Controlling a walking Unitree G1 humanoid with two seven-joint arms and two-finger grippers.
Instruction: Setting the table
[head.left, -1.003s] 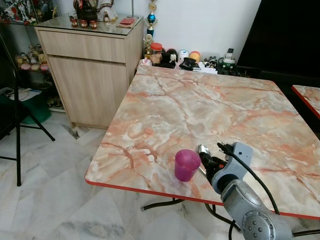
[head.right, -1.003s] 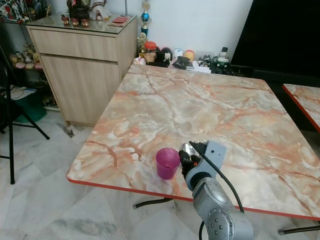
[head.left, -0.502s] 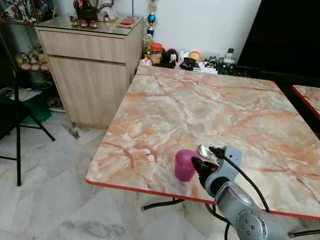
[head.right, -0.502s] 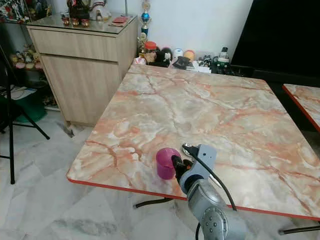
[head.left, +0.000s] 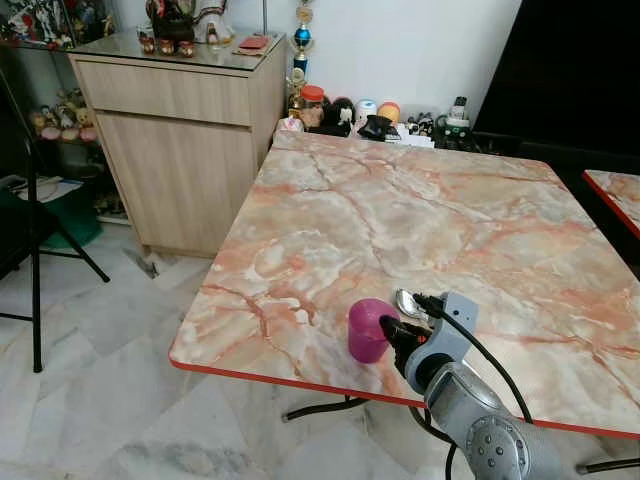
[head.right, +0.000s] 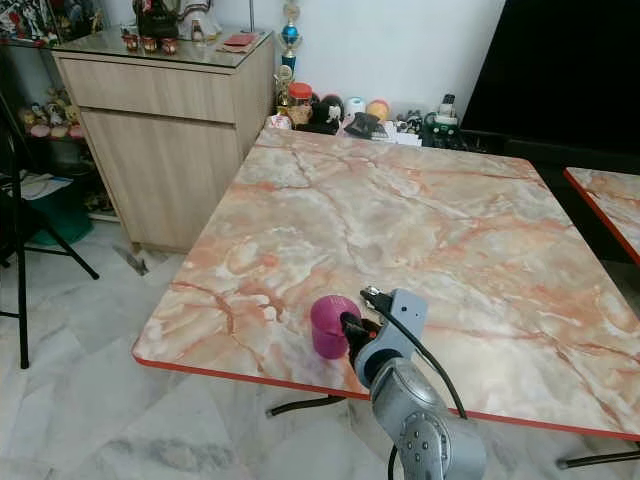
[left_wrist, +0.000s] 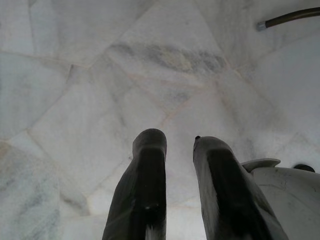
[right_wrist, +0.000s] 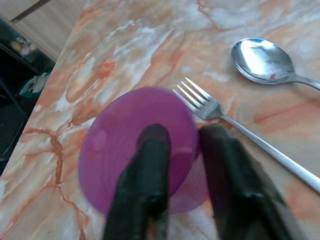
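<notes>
Left eye view, cup: a purple plastic cup (head.left: 369, 329) stands upright near the front edge of the marble-patterned worktop (head.left: 400, 220), at about 6 o'clock of its surface.
Left eye view, right end effector: the right end effector (head.left: 392, 332) is at the cup's 3 o'clock side, touching its rim.
Left eye view, cutlery: the bowl of a spoon (head.left: 407, 301) shows just past the arm, at 1 o'clock from the cup.
Right eye view, cupboard: a wooden cupboard (head.right: 165, 130) stands off the worktop's far left corner.
Left wrist view, left end effector: the left end effector (left_wrist: 172, 145) hangs over the pale marble floor (left_wrist: 100, 75), its fingers slightly parted and holding nothing.
Right wrist view, cup: translucent purple, round mouth facing the camera.
Right wrist view, grip: one finger (right_wrist: 150, 165) lies inside the cup, the other outside its wall, still open around the rim.
Right wrist view, cutlery: a fork (right_wrist: 235, 130) lies just beside the cup, the spoon beyond it.
</notes>
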